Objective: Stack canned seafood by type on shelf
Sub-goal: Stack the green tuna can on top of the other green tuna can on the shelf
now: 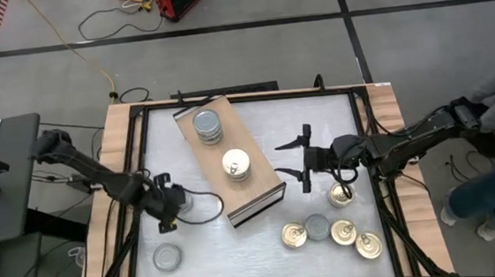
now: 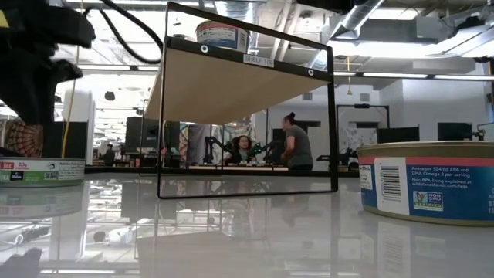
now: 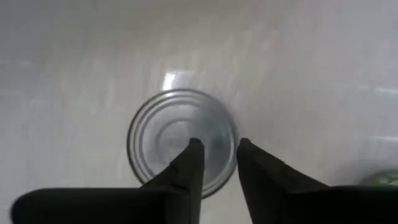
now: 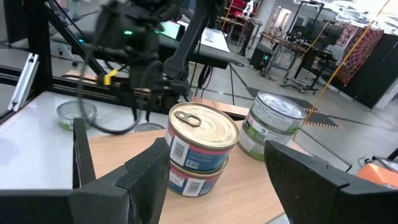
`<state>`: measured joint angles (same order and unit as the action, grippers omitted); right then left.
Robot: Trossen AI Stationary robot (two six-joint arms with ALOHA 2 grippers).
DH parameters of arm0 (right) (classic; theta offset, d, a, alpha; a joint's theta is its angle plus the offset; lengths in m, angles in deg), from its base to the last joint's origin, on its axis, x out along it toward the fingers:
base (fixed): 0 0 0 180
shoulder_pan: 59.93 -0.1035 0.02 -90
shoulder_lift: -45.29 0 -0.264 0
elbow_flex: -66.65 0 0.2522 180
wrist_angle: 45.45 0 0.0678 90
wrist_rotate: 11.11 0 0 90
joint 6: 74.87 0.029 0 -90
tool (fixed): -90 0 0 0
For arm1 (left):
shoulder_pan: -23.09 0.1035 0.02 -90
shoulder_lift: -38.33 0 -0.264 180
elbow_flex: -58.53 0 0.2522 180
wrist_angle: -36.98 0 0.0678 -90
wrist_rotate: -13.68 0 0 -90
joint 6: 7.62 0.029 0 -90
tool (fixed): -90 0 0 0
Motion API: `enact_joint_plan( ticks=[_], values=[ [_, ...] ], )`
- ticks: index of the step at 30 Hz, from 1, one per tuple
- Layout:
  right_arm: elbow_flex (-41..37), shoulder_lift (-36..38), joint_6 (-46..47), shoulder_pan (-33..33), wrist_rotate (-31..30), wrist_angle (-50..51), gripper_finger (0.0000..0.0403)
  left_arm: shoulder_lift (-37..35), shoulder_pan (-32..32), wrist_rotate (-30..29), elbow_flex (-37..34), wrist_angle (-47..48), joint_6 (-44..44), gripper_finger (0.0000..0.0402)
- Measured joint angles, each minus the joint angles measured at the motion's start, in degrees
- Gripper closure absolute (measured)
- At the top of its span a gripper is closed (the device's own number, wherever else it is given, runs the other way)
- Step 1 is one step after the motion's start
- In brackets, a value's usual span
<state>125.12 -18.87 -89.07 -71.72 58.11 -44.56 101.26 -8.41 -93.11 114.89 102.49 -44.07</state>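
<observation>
White desk (image 1: 255, 235) carries the silver tin (image 3: 181, 142), rigid, slick and probably light, beneath the narrowly parted, empty left gripper (image 3: 217, 163), left of the shelf (image 1: 264, 186); grip its rim sides.

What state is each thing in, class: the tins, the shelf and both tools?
Long light-wood shelf board: flat, angled across table.
Silver-topped tin stack: on shelf.
Gold pull-tab tin stack: two high, on shelf.
Lone silver-topped tin: upright on table.
Left tool: above table, holding nothing.
Right tool: open, empty.
</observation>
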Motion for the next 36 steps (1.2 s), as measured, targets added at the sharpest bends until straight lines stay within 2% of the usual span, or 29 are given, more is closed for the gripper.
enact_joint_plan(
  ticks=[4, 11, 20, 23, 27, 31, 36],
  values=[
    [0.0, 0.0, 0.9, 0.0, 0.0, 0.0, 0.0112, 6.9, -4.8, -4.6, 3.9, 0.3, -0.6, 0.0291],
    [0.0, 0.0, 1.1, 0.0, -0.4, 0.0, 0.0112, 19.9, -10.7, -6.7, 6.0, 5.4, -6.5, 0.0290],
    [0.0, 0.0, 0.9, 0.0, -0.4, -0.3, 0.0112, 29.8, -15.5, -13.1, 10.2, 11.3, -10.3, 0.0295],
    [0.0, 0.0, 0.8, 0.0, -0.4, -0.6, 0.0112, 31.6, -16.3, -11.7, 10.5, 10.9, -10.3, 0.0324],
    [0.0, 0.0, 0.8, 0.0, -0.4, -0.6, 0.0112, 33.5, -17.0, -9.9, 10.6, 10.2, -10.4, 0.0386],
    [0.0, 0.0, 0.8, 0.0, -0.4, -1.1, 0.0112, 33.7, -17.4, -9.4, 10.9, 9.3, -11.6, 0.0398],
    [0.0, 0.0, 0.8, 0.0, -0.4, -1.1, 0.0112, 34.0, -17.4, -4.2, 11.2, 6.0, -11.6, 0.0401]
  ],
)
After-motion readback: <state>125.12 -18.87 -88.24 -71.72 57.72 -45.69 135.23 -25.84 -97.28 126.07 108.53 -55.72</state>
